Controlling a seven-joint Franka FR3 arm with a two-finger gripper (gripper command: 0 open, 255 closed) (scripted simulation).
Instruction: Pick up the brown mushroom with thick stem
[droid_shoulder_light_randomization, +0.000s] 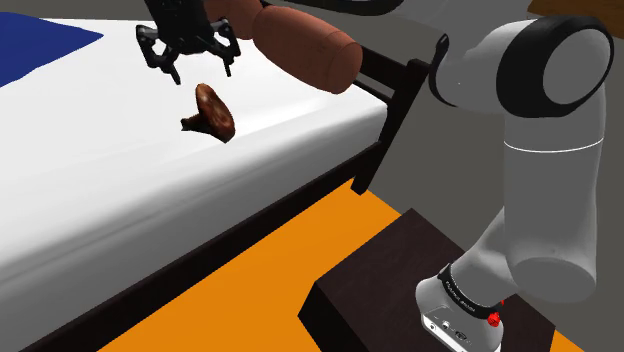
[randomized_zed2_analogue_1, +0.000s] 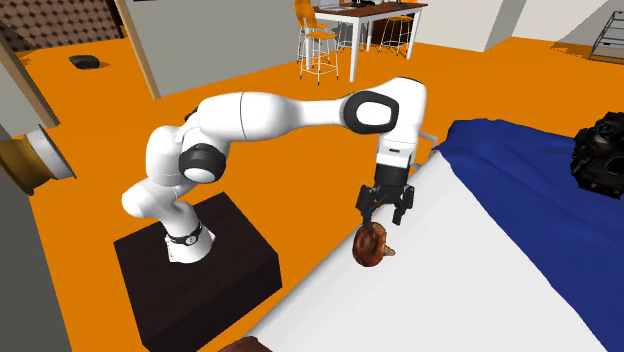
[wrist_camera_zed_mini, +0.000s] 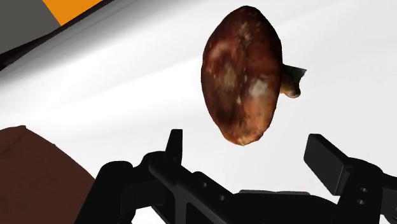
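White bed (droid_shoulder_light_randomization: 120, 190) sheets lay beneath the pincer (droid_shoulder_light_randomization: 203, 72), whose fingers stood apart, gripping nothing. Just below it, the brown mushroom (droid_shoulder_light_randomization: 212, 110) rested on the sheet, tipped on its side, its thick stem pointing toward the blue blanket (droid_shoulder_light_randomization: 40, 45). A brown bolster (droid_shoulder_light_randomization: 305, 50) lay nearby.

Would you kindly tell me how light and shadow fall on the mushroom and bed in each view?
Shoulder view: the bed glares white, greying toward its near edge, and the mushroom reads dark. Second exterior view: even light, no clear shadow under it. Wrist view: pale highlights mottle its cap.
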